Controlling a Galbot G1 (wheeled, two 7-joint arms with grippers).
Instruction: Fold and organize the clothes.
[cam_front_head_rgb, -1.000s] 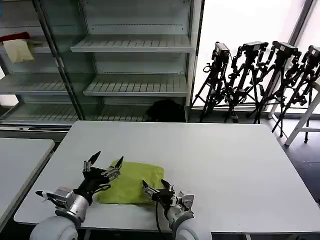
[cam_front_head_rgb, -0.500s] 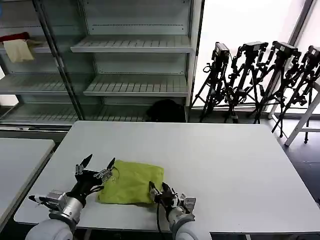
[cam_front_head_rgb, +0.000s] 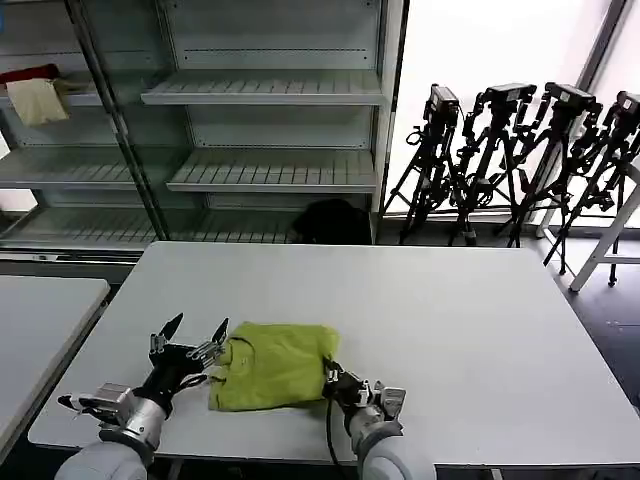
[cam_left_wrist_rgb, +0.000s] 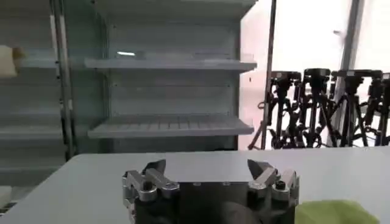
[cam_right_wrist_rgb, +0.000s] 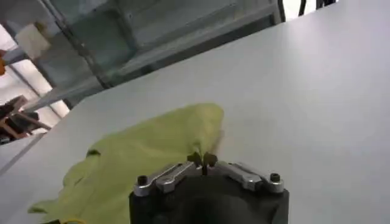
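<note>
Lime cotton, head view: the T-shirt (cam_front_head_rgb: 275, 365) lies folded in a rough, puffy rectangle on the white table (cam_front_head_rgb: 450, 330), near the front edge, between the two arms.
Left gripper, head view: the left gripper (cam_front_head_rgb: 190, 345) hovers just beside the shirt's left edge, fingers spread wide, holding nothing.
Right gripper, head view: the right gripper (cam_front_head_rgb: 333, 378) sits at the shirt's right front corner, fingers drawn together there.
Left wrist view: both fingertips (cam_left_wrist_rgb: 155, 168) stand well apart above bare table; a sliver of the green cloth (cam_left_wrist_rgb: 332, 213) lies off to one side.
Right wrist view: the right gripper's tips (cam_right_wrist_rgb: 203, 160) meet on a raised ridge of the shirt (cam_right_wrist_rgb: 146, 158), pinching a fold of fabric.
Handling, a judgement: light, limp and soft, not fragile or slippery; it will sag and unfold if lifted by a single point.
Where to hold: best taken at hems or corners through all layers, one gripper on each side.
</note>
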